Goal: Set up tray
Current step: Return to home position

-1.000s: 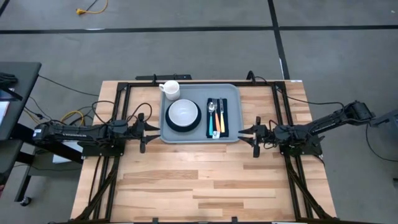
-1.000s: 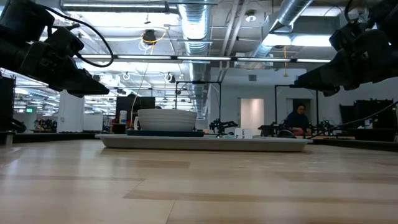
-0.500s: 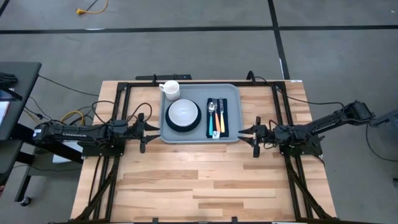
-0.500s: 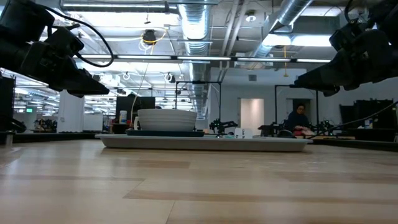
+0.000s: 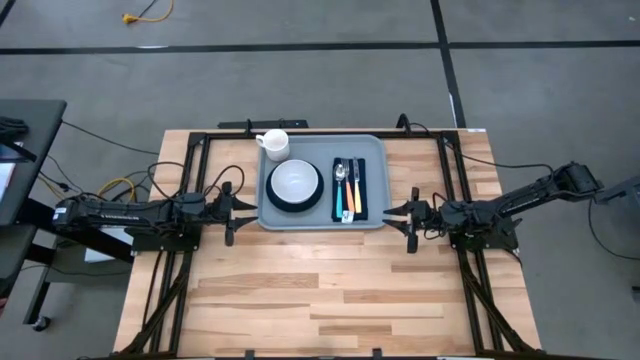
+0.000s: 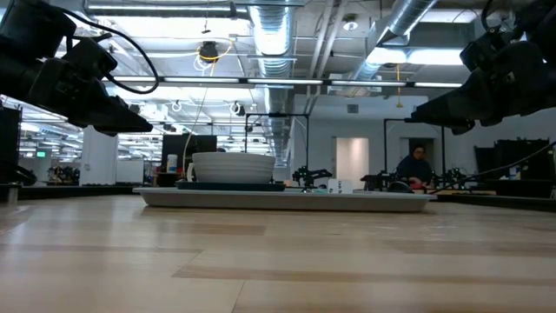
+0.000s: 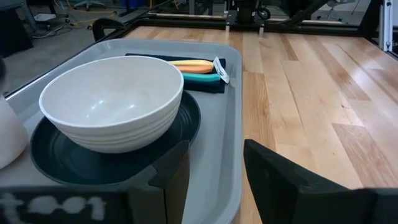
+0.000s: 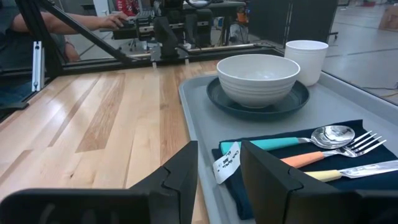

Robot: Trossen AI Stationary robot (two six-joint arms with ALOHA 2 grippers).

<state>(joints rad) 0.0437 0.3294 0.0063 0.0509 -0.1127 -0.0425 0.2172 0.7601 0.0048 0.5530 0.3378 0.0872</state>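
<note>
Tray laid out, both arms low at its short sides.

The tray [image 5: 320,223] sits on the far half of the worktop [image 5: 330,290], centred between the arms. On it: a white bowl [image 5: 296,181] on a dark plate [image 5: 295,207], a white mug [image 5: 275,143] in the far corner on the left arm's side, and a navy napkin [image 5: 361,190] toward the right arm. The napkin carries a teal-handled spoon [image 8: 333,135], an orange-handled fork [image 8: 357,144] and a yellow-handled knife [image 8: 367,169], side by side. The left gripper [image 5: 248,207] hangs just beside the tray's edge nearest the plate, fingers apart, holding nothing. The right gripper [image 5: 392,211] hangs just off the opposite edge, by the napkin, fingers likewise apart and empty.
</note>
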